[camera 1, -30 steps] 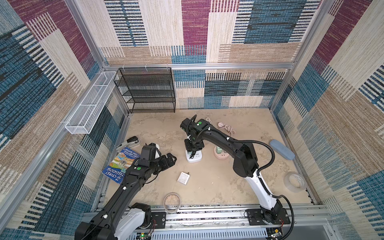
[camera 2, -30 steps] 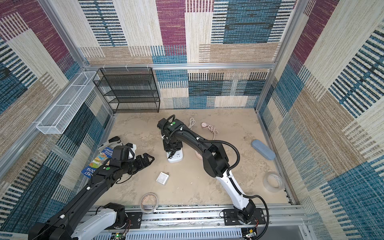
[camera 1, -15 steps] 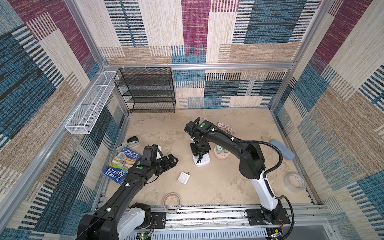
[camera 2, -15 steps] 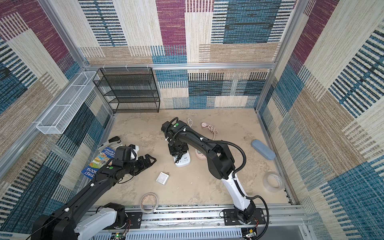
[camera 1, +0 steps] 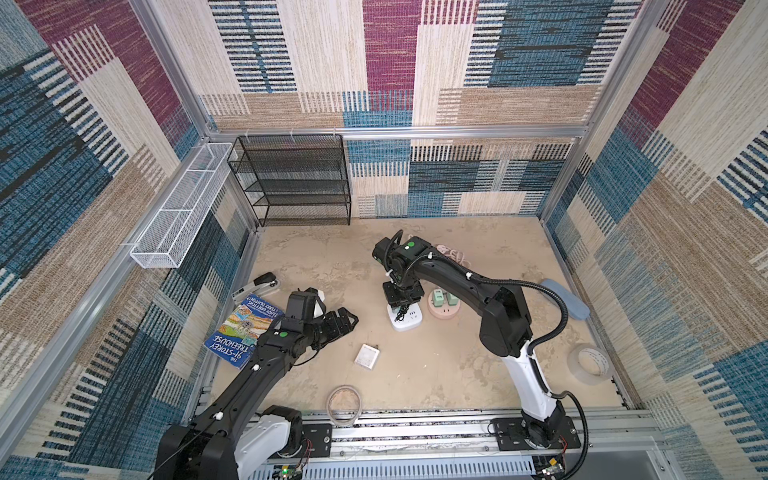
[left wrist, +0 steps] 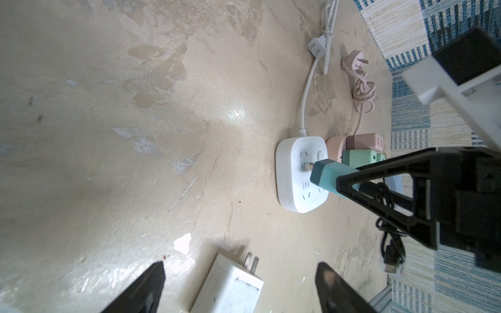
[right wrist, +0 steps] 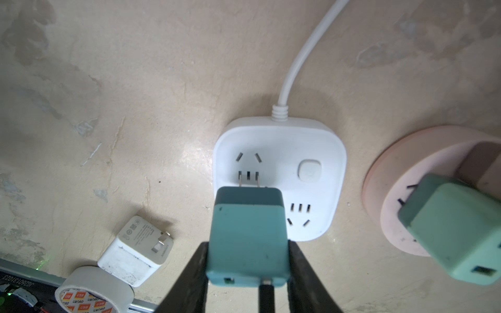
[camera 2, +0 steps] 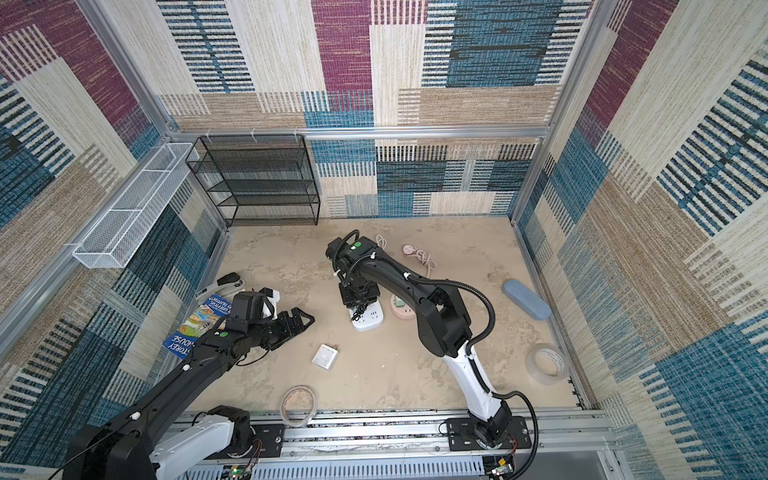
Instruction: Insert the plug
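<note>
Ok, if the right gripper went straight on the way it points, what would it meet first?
The white power strip: the teal plug in the right gripper has its prongs at a set of slots, maybe already touching.

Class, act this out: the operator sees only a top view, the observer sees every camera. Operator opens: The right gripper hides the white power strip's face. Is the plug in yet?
Observer: Not fully. In the right wrist view the teal charger, held by the right gripper, has its prongs at the white power strip's slots, bare metal showing between.
Operator: What is the black tangle there?
Observer: A black cable plugged into the charger's rear; the left wrist view shows it hanging in loops.
Operator: Is the second socket free?
Observer: Yes, the second socket holds nothing.
</note>
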`<state>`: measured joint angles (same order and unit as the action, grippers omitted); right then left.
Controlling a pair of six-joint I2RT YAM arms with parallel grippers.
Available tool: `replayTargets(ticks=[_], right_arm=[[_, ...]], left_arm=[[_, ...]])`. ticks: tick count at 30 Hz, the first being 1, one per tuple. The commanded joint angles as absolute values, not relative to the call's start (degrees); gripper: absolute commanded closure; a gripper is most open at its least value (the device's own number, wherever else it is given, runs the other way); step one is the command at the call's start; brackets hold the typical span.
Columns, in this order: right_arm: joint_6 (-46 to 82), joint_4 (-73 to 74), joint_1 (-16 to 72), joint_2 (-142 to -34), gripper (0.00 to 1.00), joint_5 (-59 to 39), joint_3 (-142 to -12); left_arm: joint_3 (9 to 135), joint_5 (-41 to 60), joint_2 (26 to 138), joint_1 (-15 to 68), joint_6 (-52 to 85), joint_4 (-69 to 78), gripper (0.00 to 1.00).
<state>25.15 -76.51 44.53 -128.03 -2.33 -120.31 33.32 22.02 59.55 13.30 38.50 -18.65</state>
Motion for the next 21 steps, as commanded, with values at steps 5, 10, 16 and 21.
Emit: replayTargets(ticks=[5,10,16,21], right_arm=[[23.2,-76.1,44.5,-126.6,1.00,-1.9,-119.2],[21.2,-70.8,43.9,-121.5,1.00,-6.2,-117.2],[20.3,-57.9,41.6,-111.5,1.00,-24.1,-106.3],[23.1,-50.1,39.8,-105.4,1.00,-36.7,-99.2]], left_arm=[[33.9,23.9,58.1,14.8,36.8,-17.2,0.11],[30.5,26.6,51.6,17.0,37.4,-9.1,0.11],[28.8,25.5,44.1,18.8,35.6,-2.4,0.16],[28.7,25.5,43.4,21.7,33.4,2.1,0.18]])
